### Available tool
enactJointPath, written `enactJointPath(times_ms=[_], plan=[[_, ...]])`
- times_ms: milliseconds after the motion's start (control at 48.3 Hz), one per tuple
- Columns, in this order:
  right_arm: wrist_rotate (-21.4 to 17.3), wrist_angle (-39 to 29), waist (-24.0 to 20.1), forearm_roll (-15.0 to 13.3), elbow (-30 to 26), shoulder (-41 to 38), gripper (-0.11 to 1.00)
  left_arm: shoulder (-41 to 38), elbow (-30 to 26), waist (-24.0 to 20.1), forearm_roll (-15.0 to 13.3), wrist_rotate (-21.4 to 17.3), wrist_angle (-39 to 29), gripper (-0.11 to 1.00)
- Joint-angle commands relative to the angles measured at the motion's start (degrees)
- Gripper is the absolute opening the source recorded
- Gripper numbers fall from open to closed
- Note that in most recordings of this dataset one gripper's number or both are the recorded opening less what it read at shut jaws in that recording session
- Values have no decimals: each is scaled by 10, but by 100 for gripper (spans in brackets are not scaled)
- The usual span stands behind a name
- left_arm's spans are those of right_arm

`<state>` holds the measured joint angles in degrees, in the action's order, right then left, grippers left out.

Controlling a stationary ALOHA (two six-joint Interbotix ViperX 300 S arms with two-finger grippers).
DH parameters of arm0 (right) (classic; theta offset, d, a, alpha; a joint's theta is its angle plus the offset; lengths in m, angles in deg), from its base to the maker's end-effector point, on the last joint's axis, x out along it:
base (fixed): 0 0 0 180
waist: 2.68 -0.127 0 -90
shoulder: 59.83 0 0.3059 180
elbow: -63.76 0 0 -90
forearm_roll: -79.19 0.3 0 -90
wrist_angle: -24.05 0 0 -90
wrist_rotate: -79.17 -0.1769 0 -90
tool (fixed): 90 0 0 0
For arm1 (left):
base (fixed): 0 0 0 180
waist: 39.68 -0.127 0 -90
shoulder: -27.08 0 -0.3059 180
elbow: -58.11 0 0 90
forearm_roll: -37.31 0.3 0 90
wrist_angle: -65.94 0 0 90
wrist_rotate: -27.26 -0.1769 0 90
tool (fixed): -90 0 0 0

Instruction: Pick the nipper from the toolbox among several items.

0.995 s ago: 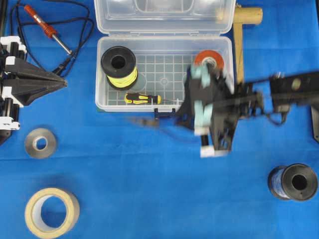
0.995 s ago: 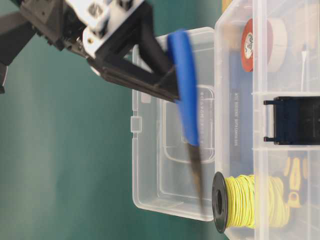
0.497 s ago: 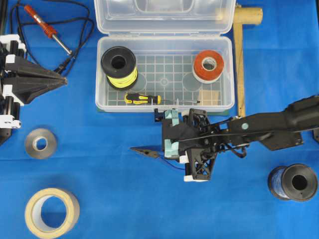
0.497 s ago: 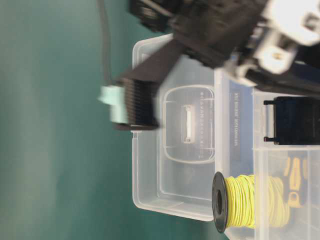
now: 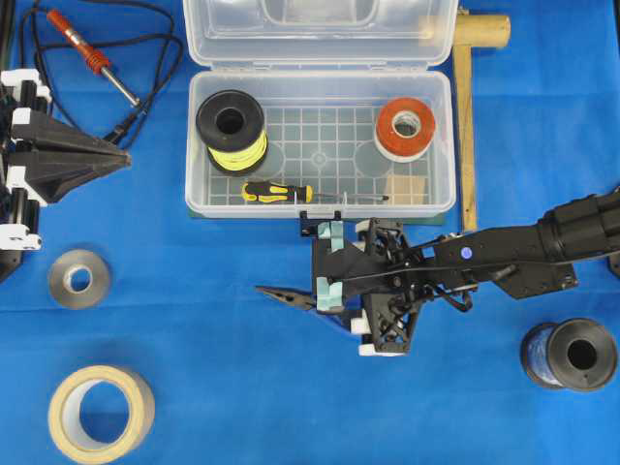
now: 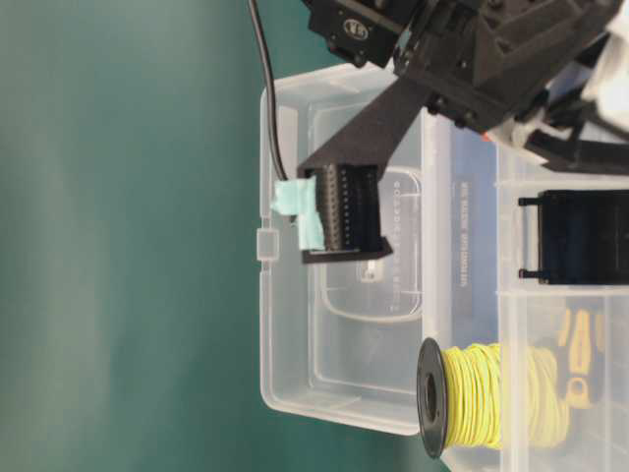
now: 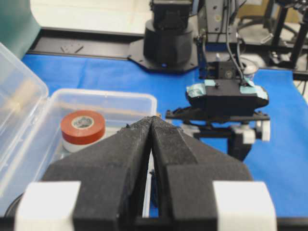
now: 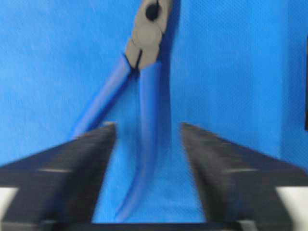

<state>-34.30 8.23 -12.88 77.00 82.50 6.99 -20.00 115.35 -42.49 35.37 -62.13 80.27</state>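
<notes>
Nipper (image 8: 144, 91) is down on the blue cloth (image 5: 194, 368) outside the toolbox (image 5: 320, 208); my right gripper (image 8: 147, 144) just spread its fingers, releasing it.

Even, bright light is cast from above, and only soft, short shadows are thrown on the blue cloth (image 5: 194, 387). The overhead view is sharp. In the right wrist view the right gripper's (image 8: 148, 168) fingers (image 8: 67, 159) are blurred. Mild glare is seen on the toolbox (image 5: 320, 24) lid.
</notes>
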Motion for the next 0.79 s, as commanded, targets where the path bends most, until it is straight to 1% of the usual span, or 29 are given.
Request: enactJointPath(times_ms=[0,62,83,166,290,373,518,767], plan=[[2,-20,7,-9,-9,60,73,-2,-6,1,-1,1,1,0],[2,-36,11,-24,-5,98,84,-2,-6,0,-1,1,0,0],[2,-40,12,-30,-3,112,85,-2,-6,0,-1,2,0,0],[2,-52,18,-58,11,171,80,0,-6,1,-1,2,0,0],[-1,-60,34,-103,47,259,82,3,-6,1,-1,1,0,0],[-2,-54,51,-123,91,325,82,4,-6,0,-1,2,0,0],[-2,-33,71,-131,166,431,81,4,-5,0,-1,2,0,0],[-3,32,81,-133,284,602,82,4,-4,3,-1,2,0,0]])
